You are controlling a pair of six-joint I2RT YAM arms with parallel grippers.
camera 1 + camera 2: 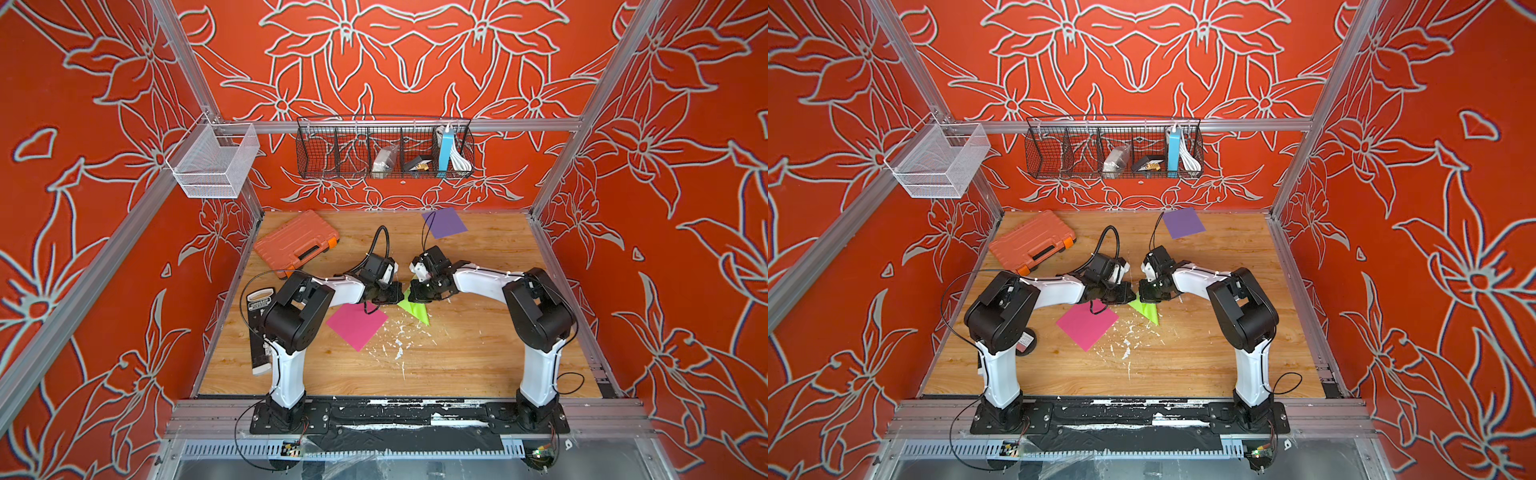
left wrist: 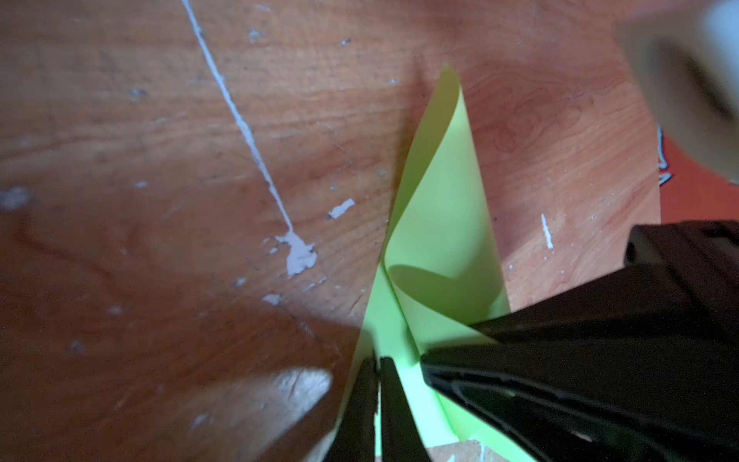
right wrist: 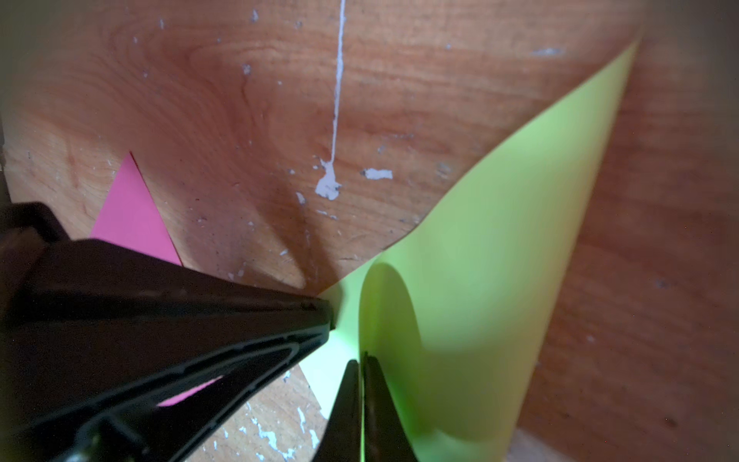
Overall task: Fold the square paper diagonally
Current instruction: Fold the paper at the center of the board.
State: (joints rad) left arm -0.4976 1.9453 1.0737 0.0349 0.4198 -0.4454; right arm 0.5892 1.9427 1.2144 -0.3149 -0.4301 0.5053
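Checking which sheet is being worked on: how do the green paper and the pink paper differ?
The green paper is curled over on itself into a loose triangle; the pink paper lies flat as an open square. The green paper is pinched by the left gripper and the right gripper; the pink paper is held by neither. Both are plain coloured sheets on the wooden table.

We'd call this a robot lab test cell, not anybody's home. Aluminium framing (image 1: 519,124) boxes it in, with red flower-print panels (image 1: 415,50) on three sides. The left arm (image 1: 289,374) and right arm (image 1: 538,374) are bolted to a black rail (image 1: 415,419) along the bottom edge of a scuffed wooden tabletop (image 1: 478,365). A wire basket (image 1: 320,153) of odds and ends hangs upper middle, and an orange tool case (image 1: 297,241) sits centre left.
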